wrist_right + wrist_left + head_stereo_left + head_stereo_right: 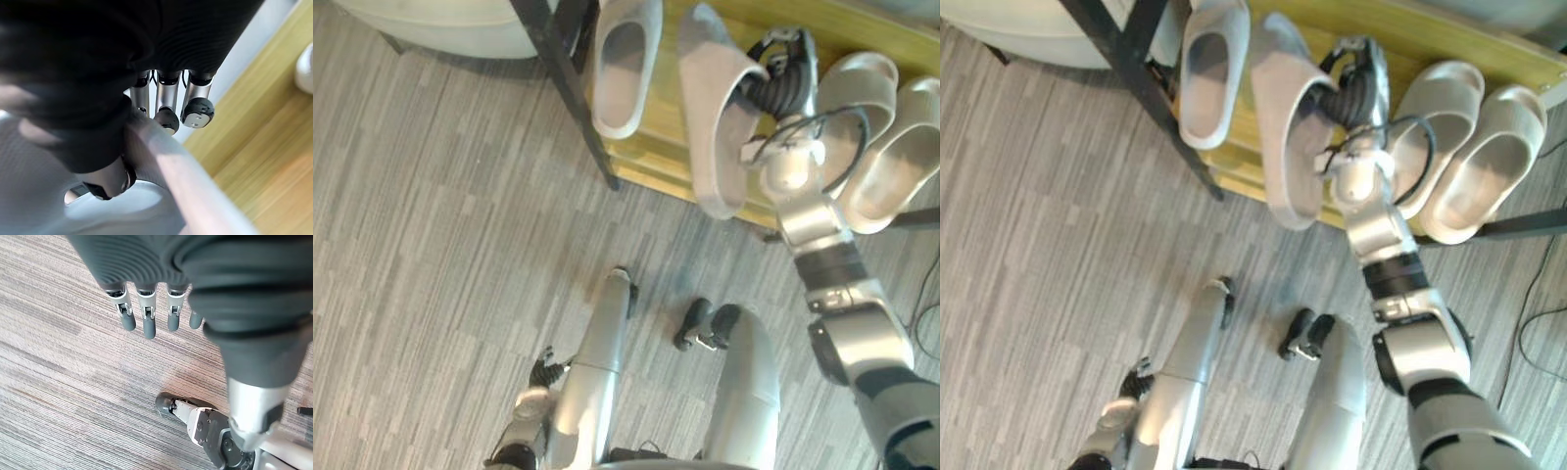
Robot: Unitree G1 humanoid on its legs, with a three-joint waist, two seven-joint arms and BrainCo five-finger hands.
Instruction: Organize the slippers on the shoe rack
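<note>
Four slippers line the shoe rack (pixel 651 157), two grey and two beige, all lying front to back with their toes away from the robot. Low at the left, the left hand (pixel 146 318) hangs relaxed over the floor (pixel 431 245). The left grey slipper (pixel 625 64) lies flat. The tilted grey slipper (pixel 720 127) overhangs the front edge by its heel, its strap clasped by the right hand (pixel 783 73) (thumb beneath). The inner beige slipper (pixel 857 108) and the outer beige slipper (pixel 901 162) lie side by side.

We find no readable text, label, brand, number or sign on the slippers (pixel 625 69), the shoe rack (pixel 664 117) or the floor (pixel 431 245).
</note>
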